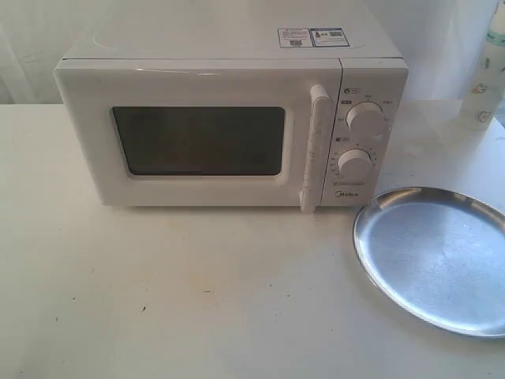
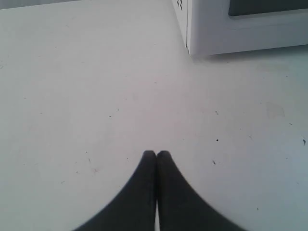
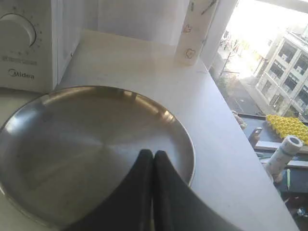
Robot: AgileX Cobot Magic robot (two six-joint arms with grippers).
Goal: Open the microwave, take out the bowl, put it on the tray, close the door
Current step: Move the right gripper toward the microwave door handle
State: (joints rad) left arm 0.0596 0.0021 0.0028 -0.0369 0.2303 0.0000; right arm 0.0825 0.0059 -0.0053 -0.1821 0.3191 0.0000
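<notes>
Door handle (image 1: 314, 148): long white bar standing upright on the right edge of the door (image 1: 197, 140); its long axis is vertical; just beside it, further right, is the dial panel (image 1: 359, 142).
Door: shut flush against the microwave (image 1: 221, 47); step in hand, as I judge it, is the opening, not yet begun.
Bowl: not to be seen; the dark window shows nothing behind it; presumably inside.
Tray (image 1: 438, 257): bare, on the table (image 1: 158, 300) just to the front right of the microwave, near the dial corner but apart from it.
Right end effector (image 3: 153, 153): fingers pressed together, gripping nothing; it hangs over the near part of the tray, with the dial panel ahead and to one side; the handle lies beyond that panel, out of its own camera's view.
Left end effector (image 2: 156, 154): fingers likewise together and empty; over bare table, facing the microwave's front left corner, the end of the door away from the handle.
Nearer arm: the right, by my reading; it would need to spread its fingers across the bar's width, then pull outward.
</notes>
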